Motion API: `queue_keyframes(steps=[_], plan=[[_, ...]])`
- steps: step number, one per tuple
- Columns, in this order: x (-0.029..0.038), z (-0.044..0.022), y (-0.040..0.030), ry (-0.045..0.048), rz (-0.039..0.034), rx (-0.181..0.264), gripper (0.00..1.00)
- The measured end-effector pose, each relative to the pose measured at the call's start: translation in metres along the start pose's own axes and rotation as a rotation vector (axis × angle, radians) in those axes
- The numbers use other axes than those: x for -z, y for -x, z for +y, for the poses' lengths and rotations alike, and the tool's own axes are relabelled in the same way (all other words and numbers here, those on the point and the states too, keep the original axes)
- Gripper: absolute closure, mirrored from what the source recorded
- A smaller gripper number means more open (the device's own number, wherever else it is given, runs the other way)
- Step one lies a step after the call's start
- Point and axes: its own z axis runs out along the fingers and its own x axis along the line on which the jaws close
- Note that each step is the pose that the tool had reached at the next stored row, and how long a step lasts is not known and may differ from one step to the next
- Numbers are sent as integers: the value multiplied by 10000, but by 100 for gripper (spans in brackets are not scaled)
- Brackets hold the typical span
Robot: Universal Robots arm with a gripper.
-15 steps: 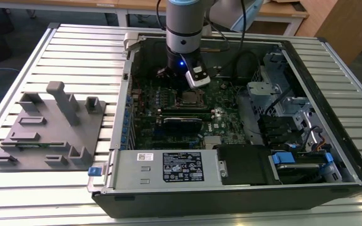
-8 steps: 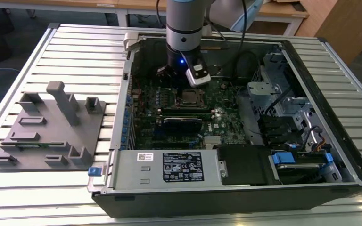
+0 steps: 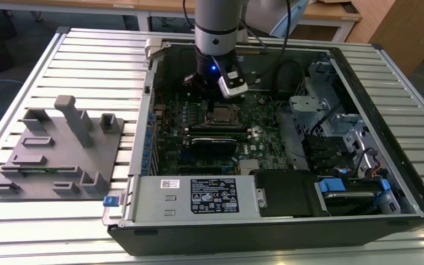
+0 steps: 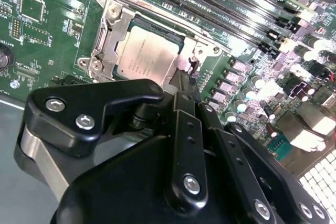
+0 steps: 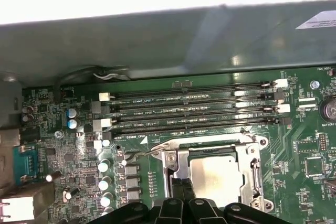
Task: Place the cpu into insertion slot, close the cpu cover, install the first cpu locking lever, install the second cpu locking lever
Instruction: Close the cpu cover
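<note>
Here in the exterior view, my gripper (image 3: 216, 98) hangs inside the open computer case (image 3: 388, 182), just above the cpu (image 3: 222, 116), which lies flat on the green motherboard (image 3: 190, 118). The case rests on a ribbed metal table (image 3: 86, 49), with a grey moulded fixture (image 3: 57, 160) towards the exterior view's left.

In the second wrist view my black, bolted linkages are up close. My fingertips (image 4: 181, 82) are drawn together into one narrow point at the edge of the cpu cover (image 4: 113, 30). The cpu's (image 4: 147, 53) matte silvery square top shows through the cover's cut-out. It is seated in the insertion slot (image 4: 160, 26), whose dark edge peeks out along one side. The cover is thin, shiny stamped metal and lies down flat around the chip.

In the first wrist view the long black memory slots (image 5: 194, 111) run just beyond the socket. A row of small round capacitors (image 5: 105, 166) stands beside it, and the case's grey wall (image 5: 157, 40) rises behind. A thin wire lever (image 5: 144, 153) juts out beside the cover.
</note>
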Motion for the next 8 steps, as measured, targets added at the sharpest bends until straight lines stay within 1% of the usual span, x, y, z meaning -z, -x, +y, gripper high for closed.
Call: queue_keyframes(steps=[3,8], plan=[[0,2,23,-5,3,0,90],[-6,12,127,-3,2,-1,90]])
